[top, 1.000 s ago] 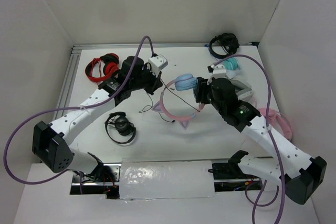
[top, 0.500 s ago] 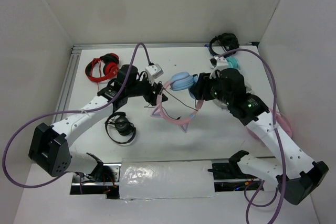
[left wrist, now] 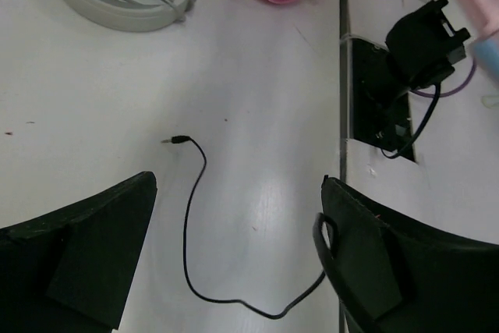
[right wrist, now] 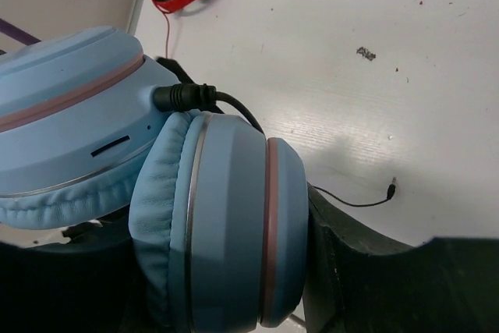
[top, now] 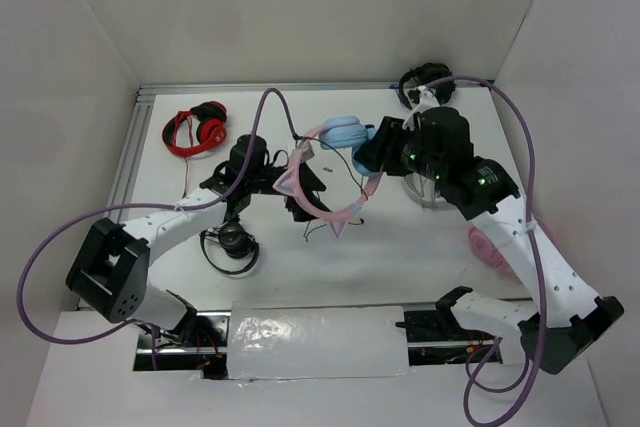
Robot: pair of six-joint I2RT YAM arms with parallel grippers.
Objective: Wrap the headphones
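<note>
Top external view: the headphones [top: 345,133] are seen lifted clear of the worktop [top: 400,267], between the two arms near its middle. The two light-blue ear cups are folded together, and the pink headband [top: 325,209] hangs down from them towards the near edge, tilted. Two pink cat ears [top: 291,184] are noted on the band.

The right tool [top: 372,152] is clenched on one of the ear cups. In the right wrist view one cup is seen between the black fingers [right wrist: 343,259], the other beside it at upper left, each cup ringed by a thin pink line. A black plug [right wrist: 183,97] is seated in the upper cup.

The left tool [top: 300,185] is recorded as released. Its fingers are spread wide in the left wrist view, with nothing clamped between them. The thin black cable [left wrist: 187,224] is seen looping loosely across the worktop below, its free jack [left wrist: 178,139] lying flat. Whether the cable touches the finger at lower right cannot be told.

Red-and-black headphones [top: 195,129] lie at the far left, well apart.
</note>
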